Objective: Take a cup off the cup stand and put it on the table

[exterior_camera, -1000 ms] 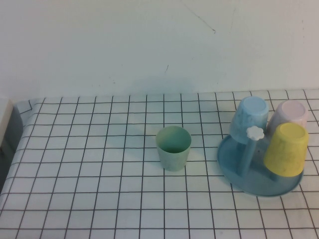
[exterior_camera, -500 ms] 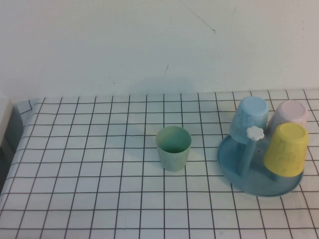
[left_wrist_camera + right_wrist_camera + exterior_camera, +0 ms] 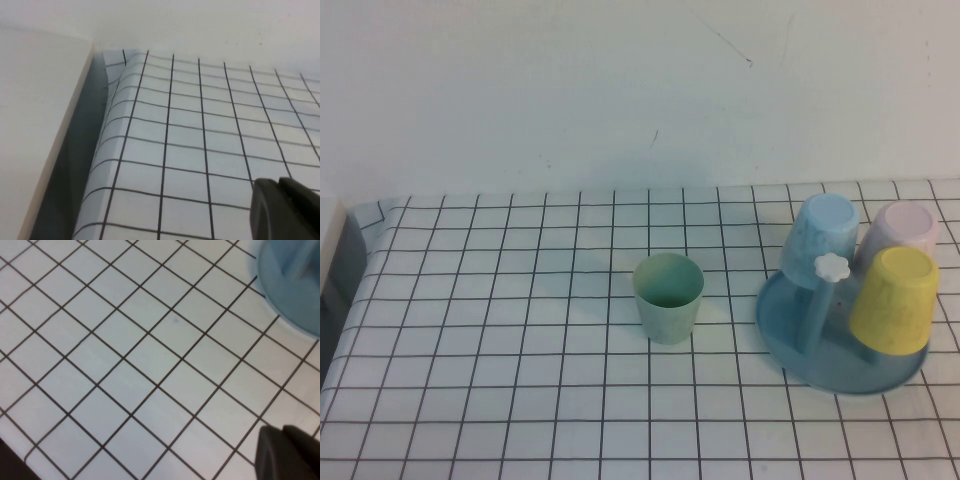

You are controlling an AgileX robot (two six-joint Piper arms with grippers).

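Note:
The mint-green cup (image 3: 668, 297) stands upright, mouth up, on the grid-cloth table (image 3: 520, 380) near its middle, with nothing touching it. The blue cup stand (image 3: 840, 362) sits to its right, with the white flower knob (image 3: 832, 267) on one peg. Neither gripper shows in the high view. My left gripper (image 3: 279, 183) hangs over the table's near left part, its dark fingers together and empty. My right gripper (image 3: 284, 431) hangs over bare cloth near the stand's base (image 3: 290, 285), fingers together and empty.
A light blue cup (image 3: 820, 238), a pale lilac cup (image 3: 905, 226) and a yellow cup (image 3: 894, 299) sit upside down on the stand. A beige surface (image 3: 40, 125) borders the table's left edge across a dark gap. A white wall runs behind.

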